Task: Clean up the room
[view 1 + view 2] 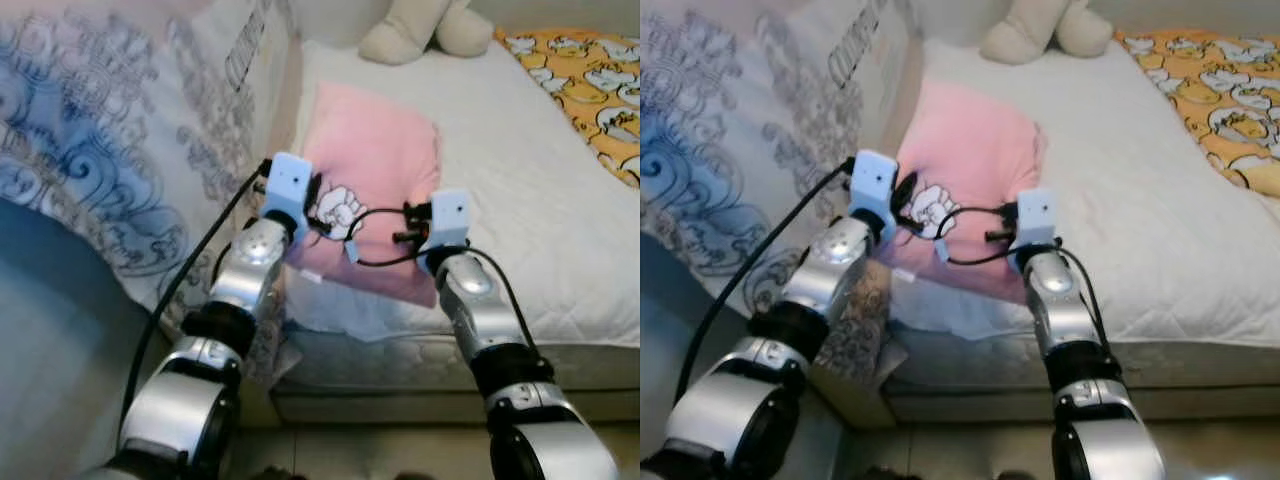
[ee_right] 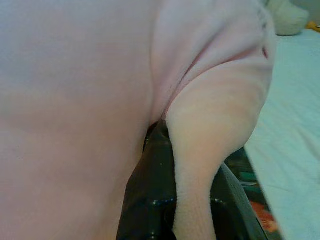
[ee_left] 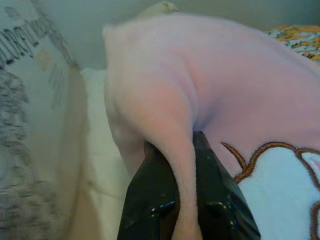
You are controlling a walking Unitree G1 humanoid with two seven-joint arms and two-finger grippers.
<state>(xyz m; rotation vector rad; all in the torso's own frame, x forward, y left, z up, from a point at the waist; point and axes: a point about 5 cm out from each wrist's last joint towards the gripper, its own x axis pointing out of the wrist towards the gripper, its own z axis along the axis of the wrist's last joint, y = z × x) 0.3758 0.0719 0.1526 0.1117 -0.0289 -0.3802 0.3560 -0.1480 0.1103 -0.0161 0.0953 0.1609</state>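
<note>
A pink pillow with a white cartoon patch lies at the near left of the white bed. Both arms reach to its left and right edges. My left gripper is shut on a fold of the pink pillow, with black fingers on either side of the fabric. My right gripper is shut on another pinched fold of the pink pillow at its right edge, with black fingers clamping it.
A large blue-and-grey patterned cushion leans at the left of the bed. A cream plush toy sits at the head of the bed. An orange patterned blanket covers the far right. The mattress edge lies just below the grippers.
</note>
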